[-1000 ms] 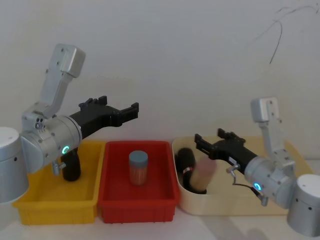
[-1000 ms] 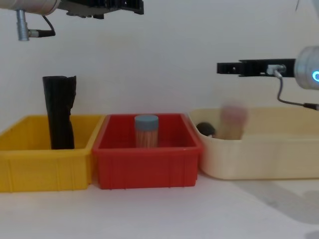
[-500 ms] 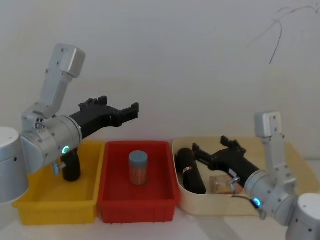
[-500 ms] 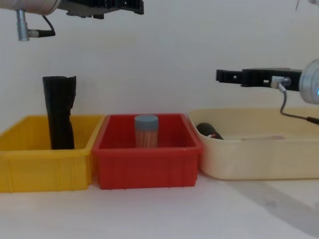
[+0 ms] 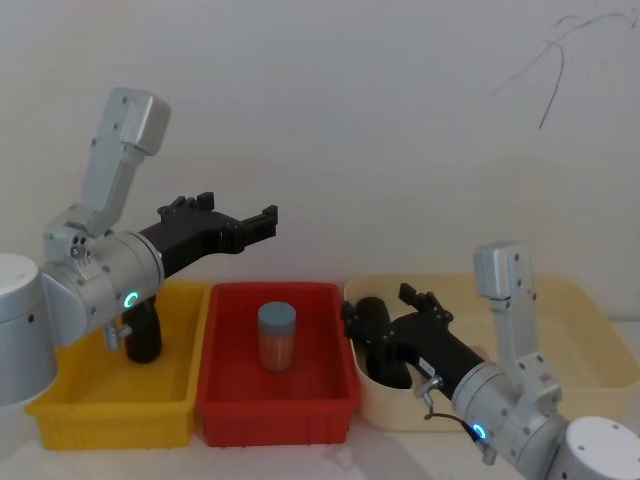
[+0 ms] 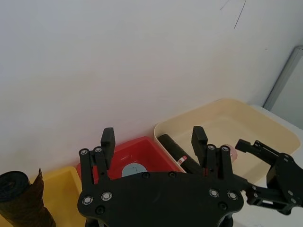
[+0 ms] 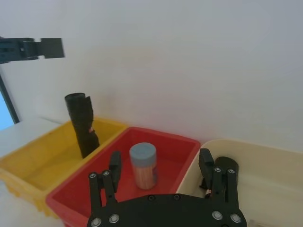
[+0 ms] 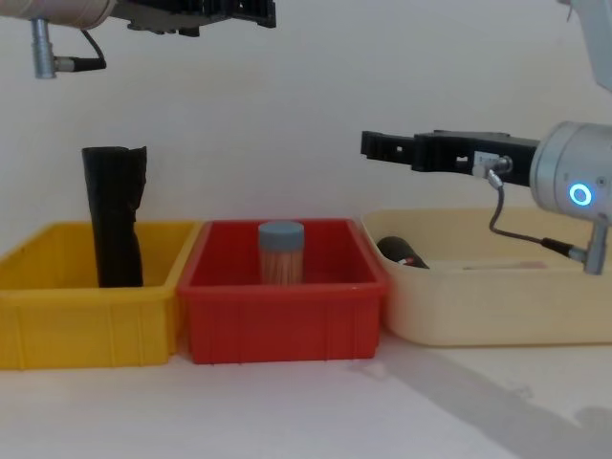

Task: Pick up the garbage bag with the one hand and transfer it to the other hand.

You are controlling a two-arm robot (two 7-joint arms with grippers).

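Right pincer [image 5: 385, 318], on the blue-ringed arm, hovers with fingers spread and empty above the left end of the cream bin [image 5: 590, 300]. The garbage bag [image 6: 177, 154] lies in that end of the bin, directly beneath the pincer. Left pincer [image 5: 255, 222], on the teal-ringed arm, hangs parted and empty, high at 10 o'clock from the red bin [image 5: 225, 400]. A blue-capped jar [image 5: 277, 335] stands in the red bin. A ragged-topped black roll [image 8: 113, 215] stands upright in the yellow bin [image 8: 57, 316] at 9 o'clock.
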